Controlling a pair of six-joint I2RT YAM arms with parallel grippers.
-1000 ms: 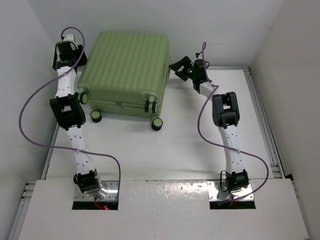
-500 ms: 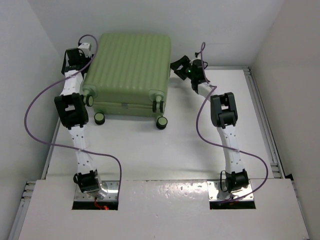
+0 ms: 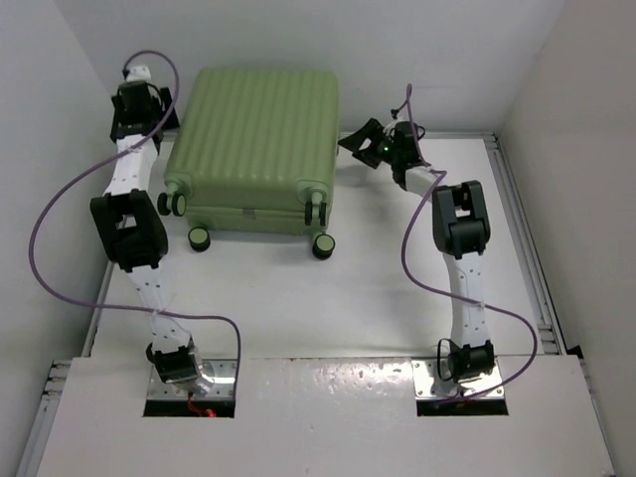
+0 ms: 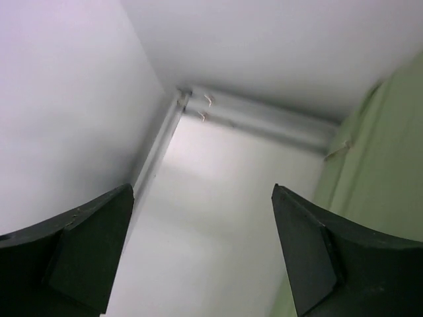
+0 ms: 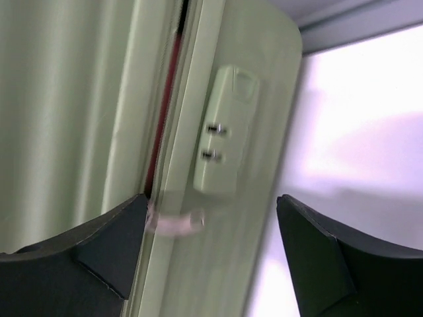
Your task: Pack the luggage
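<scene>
The luggage [image 3: 253, 134], a light-green ribbed hard-shell suitcase, lies shut and flat at the back of the table, its wheels [image 3: 322, 244] towards me. My left gripper [image 3: 139, 99] is open and empty beside its left rear corner. In the left wrist view [image 4: 201, 191] it faces the back wall corner, with the green shell [image 4: 383, 191] at the right edge. My right gripper [image 3: 358, 139] is open just off the suitcase's right side. In the right wrist view [image 5: 210, 198] its jaws frame the lock [image 5: 225, 132] and a blurred pale zipper pull [image 5: 173, 223], touching neither.
White walls close in on the left [image 3: 50, 149] and back [image 3: 417, 60]. A raised rail [image 3: 522, 219] runs along the table's right edge. Purple cables [image 3: 60, 288] loop beside both arms. A red strip [image 5: 165, 99] shows in the suitcase seam.
The suitcase has turned slightly and shifted right. My left gripper went in against its left side, then drew back left. My right gripper has moved slightly right.
</scene>
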